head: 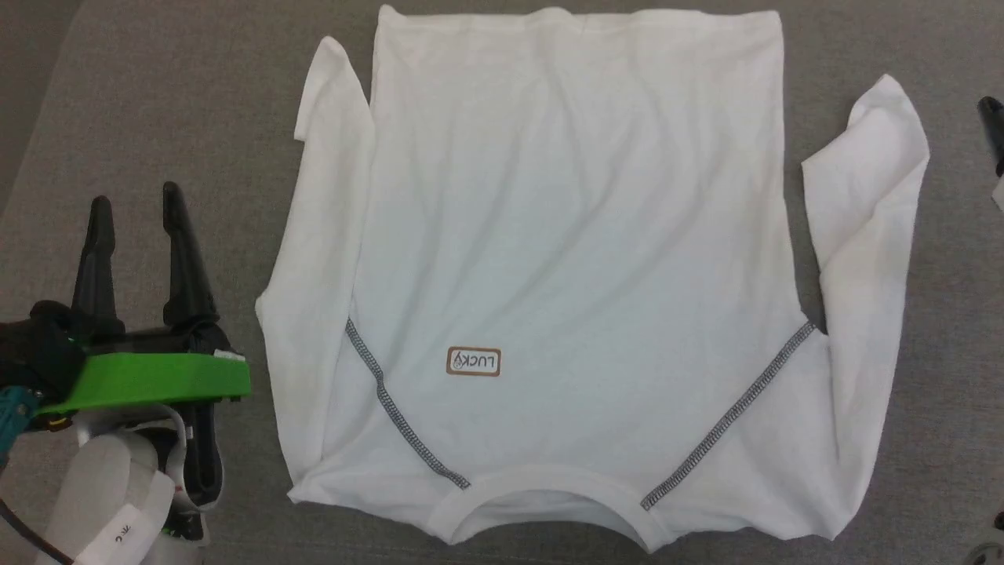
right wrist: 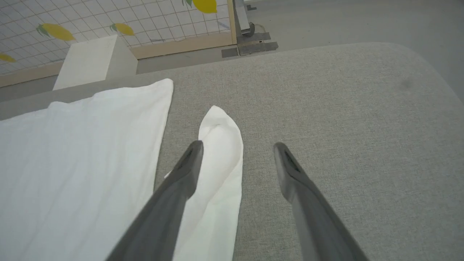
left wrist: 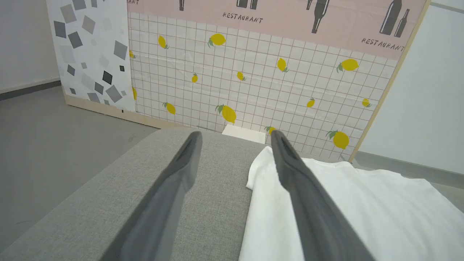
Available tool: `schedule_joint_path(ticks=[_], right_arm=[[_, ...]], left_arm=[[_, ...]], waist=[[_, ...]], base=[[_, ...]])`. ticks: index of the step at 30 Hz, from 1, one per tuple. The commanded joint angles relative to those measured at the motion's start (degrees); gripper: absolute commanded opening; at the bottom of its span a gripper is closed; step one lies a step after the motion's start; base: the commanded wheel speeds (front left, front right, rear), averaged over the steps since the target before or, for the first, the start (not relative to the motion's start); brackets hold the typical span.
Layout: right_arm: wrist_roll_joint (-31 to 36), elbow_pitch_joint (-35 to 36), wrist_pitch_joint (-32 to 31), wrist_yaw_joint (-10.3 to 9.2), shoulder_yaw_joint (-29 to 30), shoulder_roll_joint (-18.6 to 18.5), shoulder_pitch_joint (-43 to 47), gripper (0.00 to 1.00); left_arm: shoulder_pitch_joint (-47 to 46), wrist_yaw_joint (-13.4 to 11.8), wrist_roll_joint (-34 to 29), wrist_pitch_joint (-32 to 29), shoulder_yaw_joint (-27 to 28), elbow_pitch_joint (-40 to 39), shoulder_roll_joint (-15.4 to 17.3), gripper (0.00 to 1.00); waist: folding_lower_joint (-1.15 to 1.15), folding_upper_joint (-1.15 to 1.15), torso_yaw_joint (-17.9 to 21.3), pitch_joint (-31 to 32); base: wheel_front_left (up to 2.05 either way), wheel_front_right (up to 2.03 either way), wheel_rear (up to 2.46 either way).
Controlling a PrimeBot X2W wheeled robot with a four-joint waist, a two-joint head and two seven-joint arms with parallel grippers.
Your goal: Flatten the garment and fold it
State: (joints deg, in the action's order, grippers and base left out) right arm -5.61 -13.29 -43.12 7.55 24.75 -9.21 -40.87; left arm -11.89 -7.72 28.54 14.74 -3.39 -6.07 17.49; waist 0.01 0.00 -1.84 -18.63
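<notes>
My left gripper (head: 136, 196) stands with its two long dark fingers spread wide and nothing between them. My right gripper (right wrist: 238, 145) is spread just as wide and also holds nothing.

The garment, a white soft-knit shirt (head: 565, 235) with a small tan-bordered "LUCKY" patch (head: 473, 362) and dark zigzag-stitched seams slanting from the ribbed neckline, lies flat to the right of my left fingers. It has only shallow creases, and its neck is nearest me. Its near sleeve runs just beside my left gripper, apart from it. In the right wrist view the other sleeve's rounded end lies below my right gripper's left finger, with the shirt's body further left.

Everything rests on a grey woven-fabric tabletop (right wrist: 344, 127), finely textured and matte, with rounded corners.

Beyond my fingertips a rigid white box (right wrist: 90, 59) sits past the table's far edge. Behind it is a panel of white grid tiles printed with yellow lemons (left wrist: 253, 83), topped by a pink band with dark bottle shapes and the word "RESTAURANT". A board scattered with grey squares (left wrist: 90, 54) stands beside it on a smooth grey floor (left wrist: 54, 127).
</notes>
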Motion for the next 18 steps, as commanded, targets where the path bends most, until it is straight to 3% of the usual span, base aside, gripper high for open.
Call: schedule_joint_path(ticks=[1, 11, 15, 16, 17, 18], right_arm=[[1.8, -1.4, -1.1, -0.06, 0.1, -0.7, -2.1, 1.0], [13.1, -7.4, -8.9, -0.06, -0.4, -1.8, -7.5, 1.0], [12.5, -8.2, -10.7, -0.06, 0.4, -0.7, -7.6, 1.0], [12.2, -8.3, -11.0, -0.06, 0.8, -0.3, -7.6, 0.94], [11.8, -8.3, -10.9, -0.06, 1.3, 0.0, -7.6, 0.22], [11.5, -8.2, -10.6, -0.06, 1.4, 0.2, -7.5, 0.0]], left_arm=[[-1.1, 0.8, -1.2, 0.2, 0.6, -0.1, -0.9, 1.0], [-2.8, 5.2, -4.8, 0.3, 3.7, -0.8, -6.0, 1.0], [-3.0, 6.5, -5.9, 0.3, 4.5, -0.5, -7.0, 1.0], [-3.0, 6.7, -6.1, 0.3, 4.7, -0.3, -7.3, 1.0], [-2.9, 7.0, -6.2, 0.3, 5.0, -0.2, -7.6, 1.0], [-2.9, 7.3, -6.4, 0.3, 5.2, 0.1, -7.8, 1.0]], waist=[[-0.01, 0.0, -3.2, -7.6], [-0.01, 0.0, -6.0, -13.3], [-0.01, 0.0, -6.1, -13.2], [-0.01, 0.0, -6.0, -13.0], [-0.01, 0.0, -5.9, -12.7], [-0.01, 0.0, -5.8, -12.3]], base=[[0.0, 0.0, 0.0], [0.0, 0.0, 0.0], [0.0, 0.0, 0.0], [0.0, 0.0, 0.0], [0.0, 0.0, 0.0], [0.0, 0.0, 0.0]])
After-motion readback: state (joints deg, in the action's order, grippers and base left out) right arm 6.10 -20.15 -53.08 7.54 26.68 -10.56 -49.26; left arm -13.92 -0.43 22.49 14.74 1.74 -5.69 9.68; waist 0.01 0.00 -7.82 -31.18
